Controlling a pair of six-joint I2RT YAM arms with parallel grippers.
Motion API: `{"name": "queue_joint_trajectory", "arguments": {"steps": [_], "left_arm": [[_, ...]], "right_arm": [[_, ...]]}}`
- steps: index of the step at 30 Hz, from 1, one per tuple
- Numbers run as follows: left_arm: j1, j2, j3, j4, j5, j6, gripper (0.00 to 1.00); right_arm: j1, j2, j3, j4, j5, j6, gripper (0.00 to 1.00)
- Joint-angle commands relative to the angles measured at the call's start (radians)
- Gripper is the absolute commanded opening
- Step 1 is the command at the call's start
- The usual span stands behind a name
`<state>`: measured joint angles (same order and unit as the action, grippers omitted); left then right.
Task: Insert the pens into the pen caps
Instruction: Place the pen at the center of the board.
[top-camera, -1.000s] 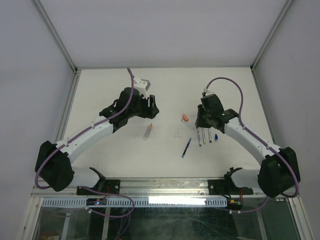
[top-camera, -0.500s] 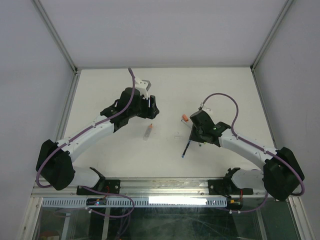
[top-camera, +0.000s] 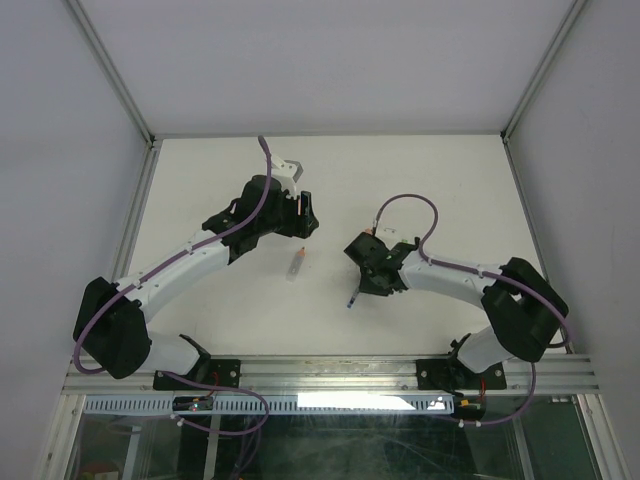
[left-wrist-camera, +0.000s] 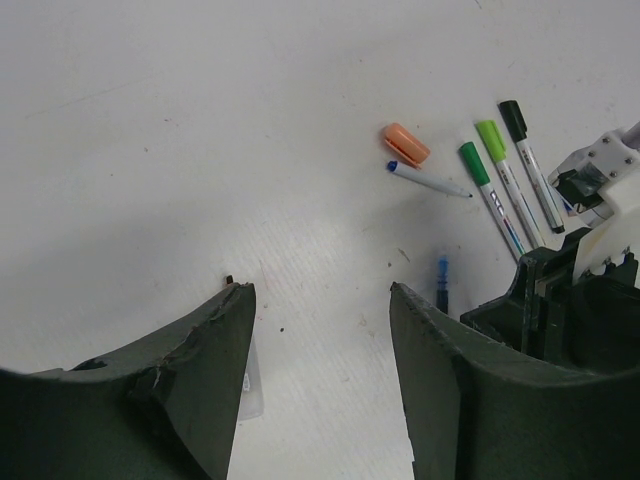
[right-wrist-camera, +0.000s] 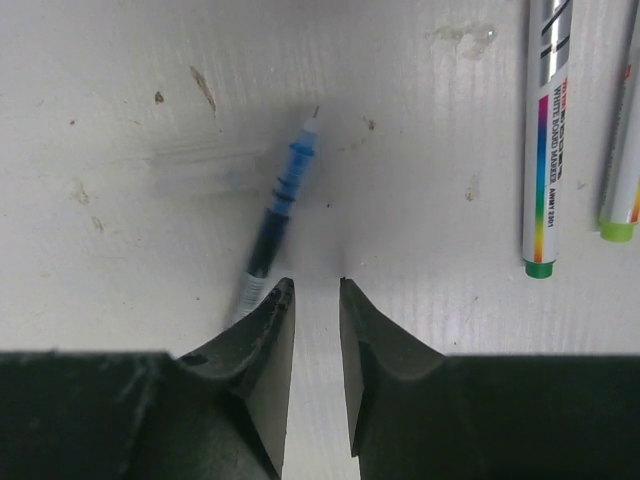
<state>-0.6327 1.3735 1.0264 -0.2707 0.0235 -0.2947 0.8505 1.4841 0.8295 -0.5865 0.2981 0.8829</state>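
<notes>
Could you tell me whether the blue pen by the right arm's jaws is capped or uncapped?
Uncapped: the blue pen lies flat, its fine bare tip exposed with no cap on it; the other end is hidden.

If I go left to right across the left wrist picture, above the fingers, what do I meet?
Orange cap → green-topped pen → light-green-topped pen → dark-green-topped pen → the right arm.

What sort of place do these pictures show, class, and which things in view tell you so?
Most likely a robotics lab test cell: a left arm and right arm bolted to a metal rail at a white table, grey panels walling it in, marker pens laid out on it.
</notes>
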Motion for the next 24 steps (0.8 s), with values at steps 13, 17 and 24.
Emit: {"name": "queue_joint_trajectory", "arguments": {"steps": [13, 17, 24], "left_arm": [[0.011, 0.002, 0.048, 0.005, -0.001, 0.018, 0.57], [0.012, 0.025, 0.049, 0.003, 0.065, 0.03, 0.58], [-0.097, 0.181, 0.091, -0.049, 0.115, 0.024, 0.48]], "right_arm": [[0.011, -0.019, 0.062, 0.054, 0.02, -0.033, 0.27], [0.01, -0.05, 0.057, 0.078, 0.036, -0.032, 0.27], [-0.029, -0.18, -0.014, 0.088, 0.074, 0.026, 0.29]]}}
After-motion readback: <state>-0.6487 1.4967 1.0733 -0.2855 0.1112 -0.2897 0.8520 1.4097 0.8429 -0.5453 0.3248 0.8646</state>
